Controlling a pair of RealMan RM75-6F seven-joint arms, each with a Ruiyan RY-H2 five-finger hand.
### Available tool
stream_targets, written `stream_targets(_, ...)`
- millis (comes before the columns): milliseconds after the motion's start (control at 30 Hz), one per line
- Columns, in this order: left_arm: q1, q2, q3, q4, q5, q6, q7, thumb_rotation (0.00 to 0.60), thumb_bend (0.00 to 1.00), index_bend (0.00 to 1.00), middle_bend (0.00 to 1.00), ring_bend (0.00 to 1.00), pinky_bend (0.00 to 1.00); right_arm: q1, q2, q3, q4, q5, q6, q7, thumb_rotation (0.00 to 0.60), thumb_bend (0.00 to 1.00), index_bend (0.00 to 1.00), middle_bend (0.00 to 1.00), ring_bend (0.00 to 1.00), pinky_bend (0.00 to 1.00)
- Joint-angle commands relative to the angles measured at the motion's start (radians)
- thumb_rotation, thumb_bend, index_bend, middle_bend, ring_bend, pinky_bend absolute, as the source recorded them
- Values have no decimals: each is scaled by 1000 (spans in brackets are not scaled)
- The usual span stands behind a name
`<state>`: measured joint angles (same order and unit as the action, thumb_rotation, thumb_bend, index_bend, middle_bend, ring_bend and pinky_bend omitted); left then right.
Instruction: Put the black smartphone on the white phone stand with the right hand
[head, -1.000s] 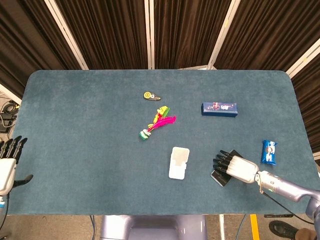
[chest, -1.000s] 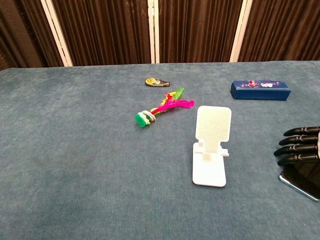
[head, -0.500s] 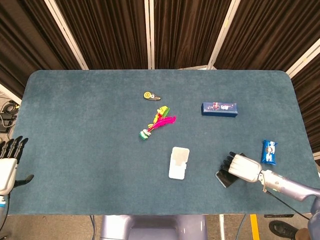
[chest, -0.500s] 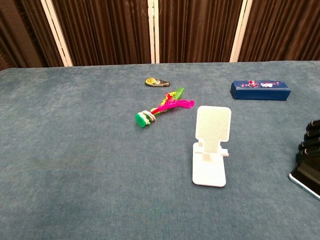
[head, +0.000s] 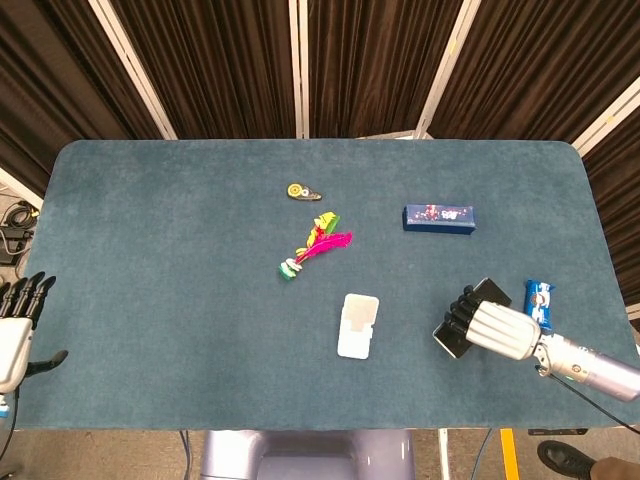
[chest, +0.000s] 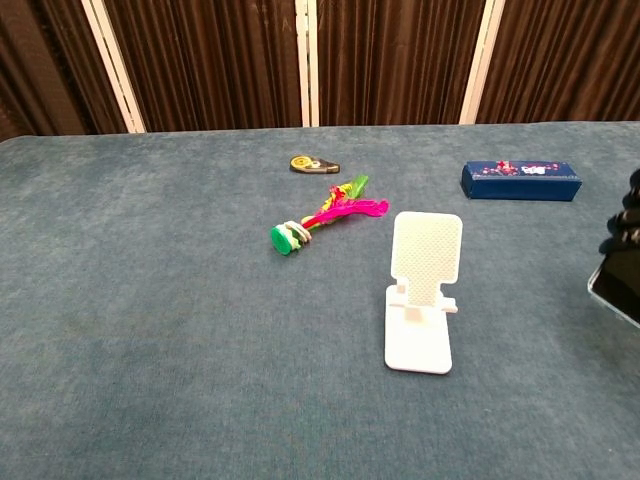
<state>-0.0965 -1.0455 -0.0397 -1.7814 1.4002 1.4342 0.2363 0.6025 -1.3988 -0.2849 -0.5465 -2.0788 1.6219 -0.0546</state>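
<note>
The white phone stand (head: 358, 325) stands upright near the table's front middle, its back plate (chest: 427, 250) facing the chest camera. To its right, my right hand (head: 488, 328) grips the black smartphone (head: 491, 292) and holds it tilted above the table. In the chest view only the phone's corner (chest: 615, 288) and dark fingertips (chest: 630, 215) show at the right edge. My left hand (head: 16, 322) hangs off the table's left edge with its fingers apart and nothing in it.
A dark blue box (head: 439, 217) lies behind the right hand, and a blue snack packet (head: 539, 304) lies just to its right. A pink and green feather toy (head: 315, 245) and a small yellow and black gadget (head: 302, 191) lie mid-table.
The right hand curled around the phone and raised it off the table, shifting slightly to the right. The stand and the left hand have stayed put.
</note>
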Motion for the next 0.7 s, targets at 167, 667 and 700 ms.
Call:
stream_targets(167, 3, 8, 2, -3, 6, 4, -15, 600, 0, 0, 0, 0, 0, 78, 154, 26, -257, -45, 19, -192, 600, 304, 511, 510, 403, 392)
stream_targets(667, -4, 17, -6, 1, -16, -12, -37, 600, 0, 0, 0, 0, 0, 228, 297, 136, -727, -117, -296, -641, 600, 304, 511, 510, 403, 392)
stream_targets(700, -5, 17, -7, 1, -18, -15, -38, 600, 0, 0, 0, 0, 0, 231, 301, 145, -750, -112, -320, -663, 600, 304, 511, 510, 403, 392)
